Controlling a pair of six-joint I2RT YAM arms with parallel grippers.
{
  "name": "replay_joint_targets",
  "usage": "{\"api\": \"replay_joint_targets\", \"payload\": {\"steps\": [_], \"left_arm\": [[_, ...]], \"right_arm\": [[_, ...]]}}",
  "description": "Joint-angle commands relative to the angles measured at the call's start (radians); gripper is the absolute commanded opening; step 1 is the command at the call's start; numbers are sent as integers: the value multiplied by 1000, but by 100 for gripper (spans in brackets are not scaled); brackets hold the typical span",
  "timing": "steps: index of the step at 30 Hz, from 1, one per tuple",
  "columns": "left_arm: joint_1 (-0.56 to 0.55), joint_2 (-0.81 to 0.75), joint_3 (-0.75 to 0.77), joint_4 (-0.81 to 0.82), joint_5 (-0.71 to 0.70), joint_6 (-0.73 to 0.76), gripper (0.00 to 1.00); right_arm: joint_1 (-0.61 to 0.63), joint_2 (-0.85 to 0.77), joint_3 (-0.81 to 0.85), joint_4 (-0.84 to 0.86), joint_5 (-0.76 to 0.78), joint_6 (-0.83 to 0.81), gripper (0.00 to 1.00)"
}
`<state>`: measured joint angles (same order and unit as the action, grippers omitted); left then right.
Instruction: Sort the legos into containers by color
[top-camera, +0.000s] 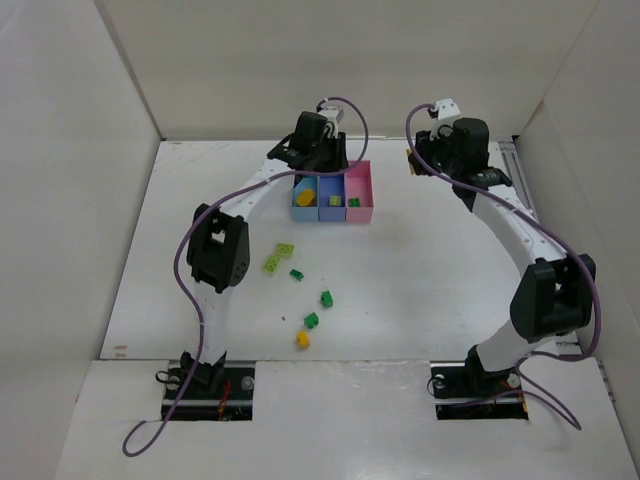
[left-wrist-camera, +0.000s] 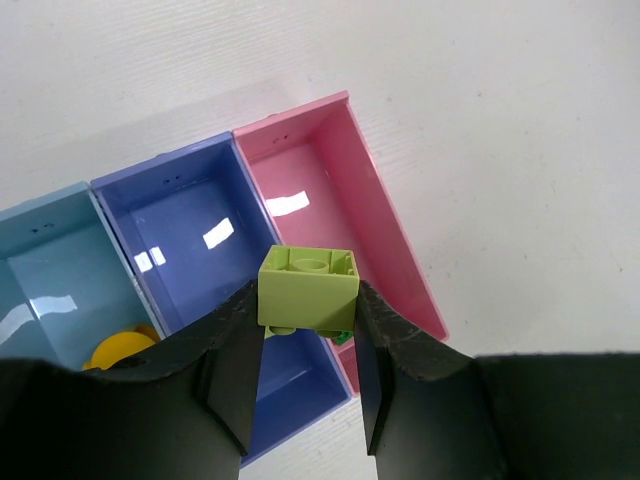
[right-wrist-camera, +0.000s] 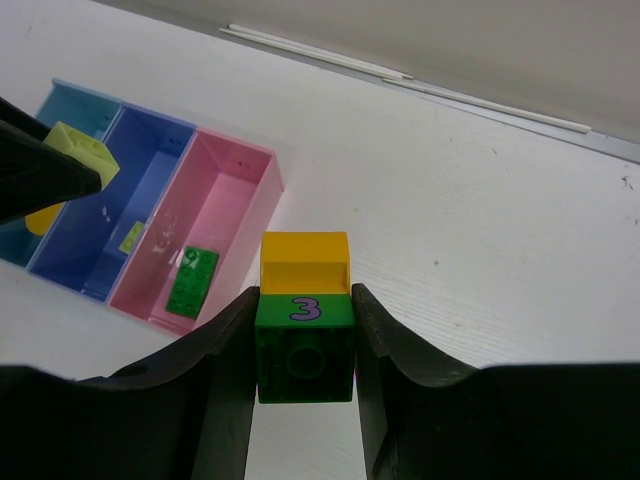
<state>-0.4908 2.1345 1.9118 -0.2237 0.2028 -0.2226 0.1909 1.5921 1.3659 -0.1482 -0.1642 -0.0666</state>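
Left gripper (left-wrist-camera: 310, 335) squeezing lime brick (left-wrist-camera: 308, 290) between fingers (left-wrist-camera: 232, 375), hanging over wall joining purple bin (left-wrist-camera: 190, 220) and pink bin (left-wrist-camera: 320, 195); better nudging toward purple before letting go; Right gripper (right-wrist-camera: 305, 310) pinching green-yellow brick stack (right-wrist-camera: 305, 325)

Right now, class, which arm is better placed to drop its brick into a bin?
Probably left. The left gripper holds a lime brick above the bins; the right gripper holds its yellow-and-green brick off to their side.
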Motion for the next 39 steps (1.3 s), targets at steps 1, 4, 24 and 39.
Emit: {"api": "replay_joint_targets", "payload": {"steps": [1, 4, 24, 39], "left_arm": [[-6, -25, 52, 46, -19, -21, 15], [-15, -25, 62, 46, -28, -30, 15], [-34, -64, 78, -61, -180, -67, 16], [24, -168, -31, -97, -289, -101, 16]], "right_arm": [[-22, -58, 9, 58, -3, -2, 0], [-22, -69, -1, 58, -14, -2, 0], [-50, -106, -11, 38, -52, -2, 0], [-50, -96, -2, 19, -18, -2, 0]]}}
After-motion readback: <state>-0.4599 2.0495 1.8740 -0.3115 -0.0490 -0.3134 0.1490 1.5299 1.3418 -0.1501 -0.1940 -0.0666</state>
